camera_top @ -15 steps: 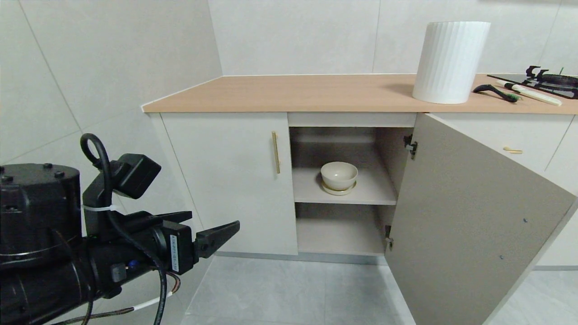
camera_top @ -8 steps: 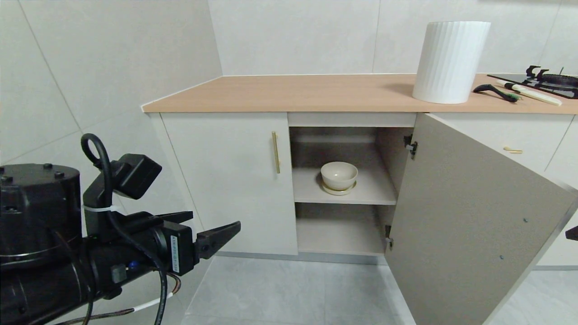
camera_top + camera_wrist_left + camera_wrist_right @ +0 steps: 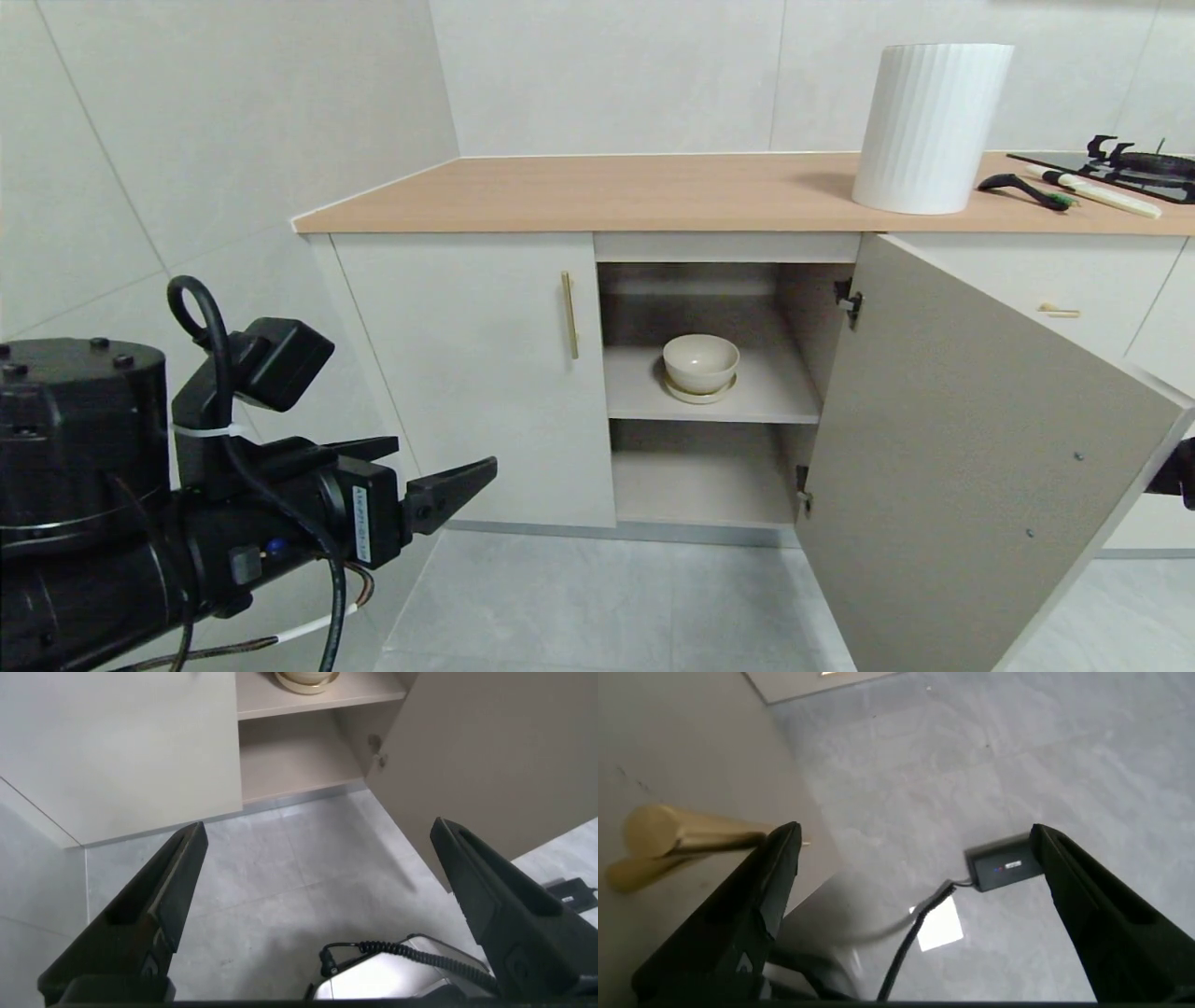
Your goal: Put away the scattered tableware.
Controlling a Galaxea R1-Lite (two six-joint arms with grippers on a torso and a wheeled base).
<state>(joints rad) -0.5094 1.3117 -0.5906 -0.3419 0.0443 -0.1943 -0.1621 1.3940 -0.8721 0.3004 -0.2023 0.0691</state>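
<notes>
Head view: the cream ceramic bowl (image 3: 701,361) sits on a pale round plate (image 3: 700,396) on the upper shelf (image 3: 644,397) of the cabinet. So the tableware looks put away already, and my guess is the door is what's left. The grey-beige cabinet door (image 3: 962,448) is swung far out toward the robot's right, hinged on the right side of the opening. A dark bit of the right arm (image 3: 1178,474) pokes out past the door's free edge, so that arm is way nearer to it. The left gripper (image 3: 444,451) hangs low on the left in front of the closed white door (image 3: 467,373), well apart from the shelf. Its fingers are spread and it's holding nothing.

Left wrist view: both fingers are splayed wide with just grey floor tile (image 3: 308,877) between them. The plate peeks in on the shelf far ahead, and the swung-out door is off to one side.

Right wrist view: the right gripper (image 3: 913,835) has its fingers wide apart and isn't clamped on anything. The gold bar handle (image 3: 682,835) on the door's outer face sits right up against one finger, outside the gap as far as I can tell. Shutting the door would mean sweeping it toward the robot's left, over plain floor tile. The bowl and plate sit back from the shelf's front edge, so I don't think the door would catch them.
</notes>
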